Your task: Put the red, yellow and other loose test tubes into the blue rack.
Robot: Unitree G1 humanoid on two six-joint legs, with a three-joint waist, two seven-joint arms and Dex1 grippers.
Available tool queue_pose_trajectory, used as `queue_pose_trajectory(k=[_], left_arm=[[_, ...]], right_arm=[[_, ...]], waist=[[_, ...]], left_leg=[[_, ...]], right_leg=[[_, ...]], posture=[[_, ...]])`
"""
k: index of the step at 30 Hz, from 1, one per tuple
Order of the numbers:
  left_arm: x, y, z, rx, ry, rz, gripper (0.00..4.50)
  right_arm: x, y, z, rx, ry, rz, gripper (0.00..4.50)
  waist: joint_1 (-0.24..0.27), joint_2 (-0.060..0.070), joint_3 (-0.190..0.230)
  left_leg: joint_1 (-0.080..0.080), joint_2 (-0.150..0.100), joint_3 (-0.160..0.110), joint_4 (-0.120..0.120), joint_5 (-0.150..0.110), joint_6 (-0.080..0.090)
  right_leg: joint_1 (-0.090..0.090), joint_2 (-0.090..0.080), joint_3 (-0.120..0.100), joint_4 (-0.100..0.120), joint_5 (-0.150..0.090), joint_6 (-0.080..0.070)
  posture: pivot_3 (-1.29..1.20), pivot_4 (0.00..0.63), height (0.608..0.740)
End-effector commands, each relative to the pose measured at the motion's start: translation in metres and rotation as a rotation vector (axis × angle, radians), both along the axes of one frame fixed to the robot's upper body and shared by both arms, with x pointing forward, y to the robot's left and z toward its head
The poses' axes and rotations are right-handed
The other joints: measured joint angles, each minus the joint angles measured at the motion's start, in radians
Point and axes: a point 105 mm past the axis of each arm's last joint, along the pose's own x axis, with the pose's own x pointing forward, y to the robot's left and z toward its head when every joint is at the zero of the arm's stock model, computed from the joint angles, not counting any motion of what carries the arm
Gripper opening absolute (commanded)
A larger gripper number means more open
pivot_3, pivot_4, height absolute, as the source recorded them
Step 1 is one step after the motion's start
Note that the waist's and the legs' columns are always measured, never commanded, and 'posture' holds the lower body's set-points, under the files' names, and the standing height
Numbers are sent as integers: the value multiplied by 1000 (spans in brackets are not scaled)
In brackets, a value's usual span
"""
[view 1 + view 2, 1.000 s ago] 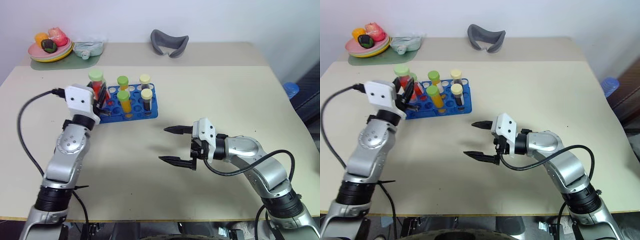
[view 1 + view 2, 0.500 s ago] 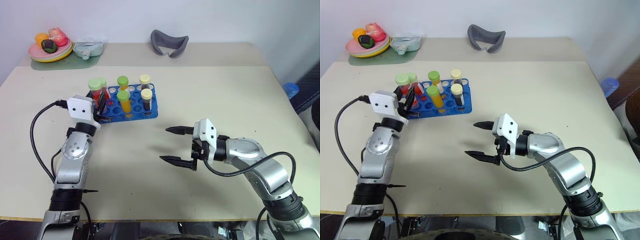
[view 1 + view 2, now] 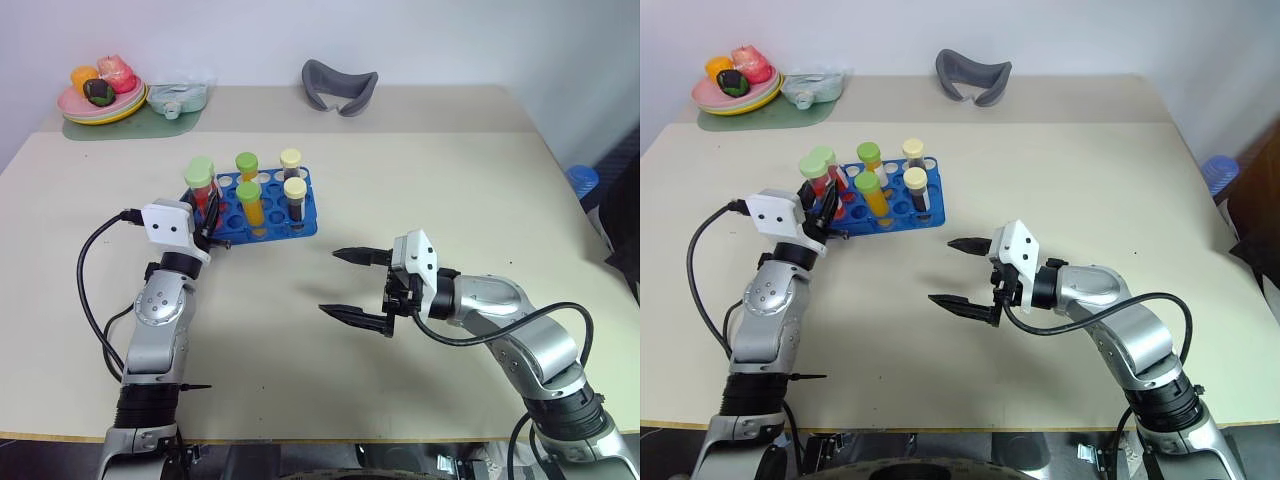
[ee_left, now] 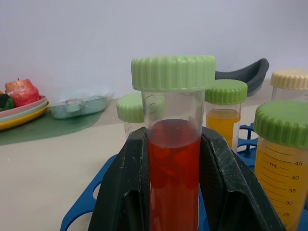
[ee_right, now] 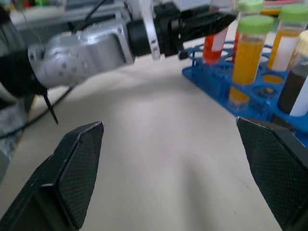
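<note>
Since a second ago we see the red tube [image 4: 174, 168] with its light-green cap brought lower at the near-left corner of the blue rack [image 3: 309, 214], our left gripper [image 3: 206, 210] clamped on it, black fingers [image 4: 124, 192] pressing either side of the red liquid. It stands upright over the rack's left end; whether its tip has entered a hole we cannot tell, since the fingers hide it. Other tubes stand in the rack beside it: two yellow-orange tubes [image 3: 250, 206] with green caps and two dark brown tubes [image 3: 295, 200] with pale-yellow caps. Our right gripper [image 3: 353, 287] hangs over the bare table [image 3: 450, 180] well apart from the rack, jaws spread wide and holding nothing. Farther back lie a grey curved object [image 3: 339, 84], and a plate of toy food [image 3: 100, 90] on a pale green tray [image 3: 150, 122]
</note>
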Motion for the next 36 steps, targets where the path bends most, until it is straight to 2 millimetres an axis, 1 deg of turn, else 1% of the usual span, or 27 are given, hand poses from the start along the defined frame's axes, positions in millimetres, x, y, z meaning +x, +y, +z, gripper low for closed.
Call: queue_pose_trajectory(k=[1, 8, 10, 13, 14, 15, 16, 19, 21, 25, 28, 29, 31, 32, 33, 36], left_arm=[[-3, 2, 4, 11, -34, 7, 786], [-5, 4, 0, 13, -29, 15, 786], [-6, 4, 0, 7, -28, 17, 1832], [-6, 1, 3, -1, -29, 18, 3216], [-7, 0, 5, -5, -31, 21, 3797], [-8, 0, 7, -9, -33, 25, 4248], [-10, 2, 9, -14, -34, 28, 4440], [-20, 8, 18, -22, -40, 40, 4440], [-31, 17, 27, -29, -47, 52, 4440], [-54, 35, 38, -15, -24, 53, 4440], [-70, 47, 41, 8, 16, 50, 4440], [-77, 55, 38, 21, 47, 53, 4440], [-94, 78, 20, 54, 151, 79, 4440], [-102, 86, 13, 85, 195, 95, 4440], [-108, 92, 4, 99, 238, 101, 4440], [-124, 103, -12, 146, 309, 112, 4440]], right_arm=[[-4, 1, 11, 41, -28, 5, 4500], [-4, 2, 7, 58, -20, -13, 4500], [-3, 2, 6, 60, -18, -19, 4500], [-3, 1, 6, 62, -17, -25, 4500], [-2, 1, 6, 62, -17, -28, 4500], [-2, 0, 6, 63, -17, -33, 4500], [-1, -1, 6, 64, -19, -40, 4500], [2, -5, 6, 56, -25, -64, 4500], [4, -11, 5, 50, -27, -88, 4500], [10, -29, 4, 21, -30, -146, 4500], [15, -48, 4, -7, -30, -195, 4500], [18, -58, 4, -26, -32, -221, 4500], [24, -81, 1, -70, -39, -286, 4500], [27, -92, 0, -88, -40, -314, 4500], [30, -100, -1, -102, -42, -335, 4500], [37, -119, -4, -132, -42, -373, 4500]], waist=[[0, 0, 0], [-1, 0, 0], [-2, 0, 0], [-1, 0, 0], [-1, 0, 0], [-1, 0, 0], [-1, 0, 0], [-3, 0, 0], [-3, 0, 0], [-1, 0, 0], [-1, 0, 0], [-1, 0, 0], [-5, 0, 0], [-6, 0, 0], [-6, 1, 0], [-2, 0, 0]], left_leg=[[0, 0, 0, 0, 0, 0], [0, 0, 0, 0, 0, 0], [0, 0, 0, 0, 0, 0], [0, 0, 0, 0, 0, 0], [0, 0, 0, 0, 0, 0], [0, 0, 0, 0, 0, 0], [0, 0, 0, 0, 0, 0], [0, 0, 0, 0, 0, 0], [0, 0, 0, 0, 0, 0], [0, 0, 0, -1, 0, 0], [0, 0, 0, 0, 0, 0], [0, 0, 0, 0, 0, 0], [0, 1, 0, 0, 0, 1], [1, 1, 1, -1, -1, 1], [1, 1, 1, -1, -1, 2], [1, 1, 1, -1, -1, 2]], right_leg=[[0, 0, 0, 0, 0, 0], [0, 0, 0, 0, 0, 0], [0, 0, 0, 0, 0, 0], [0, 0, 0, 0, 0, 0], [0, 0, 0, 0, 0, 0], [0, 0, 0, 0, 0, 0], [0, 0, 0, 0, 0, 0], [0, 0, 0, 0, 0, 0], [0, 0, 0, 0, 0, 0], [0, 0, 0, 0, 0, 0], [0, 0, 0, 0, 0, 0], [0, 0, 0, 0, 0, 0], [0, 1, 0, 0, 0, 0], [0, 1, 1, 0, 0, 0], [0, 1, 1, -1, 0, 0], [1, 1, 1, -1, 0, -1]], posture=[[0, 150, 740], [0, 150, 740], [0, 150, 740], [0, 150, 740], [0, 150, 740], [0, 150, 740], [0, 150, 740], [0, 150, 740], [0, 150, 740], [0, 150, 740], [0, 150, 740], [0, 150, 740], [0, 150, 740], [0, 150, 740], [0, 150, 740], [0, 150, 740]])
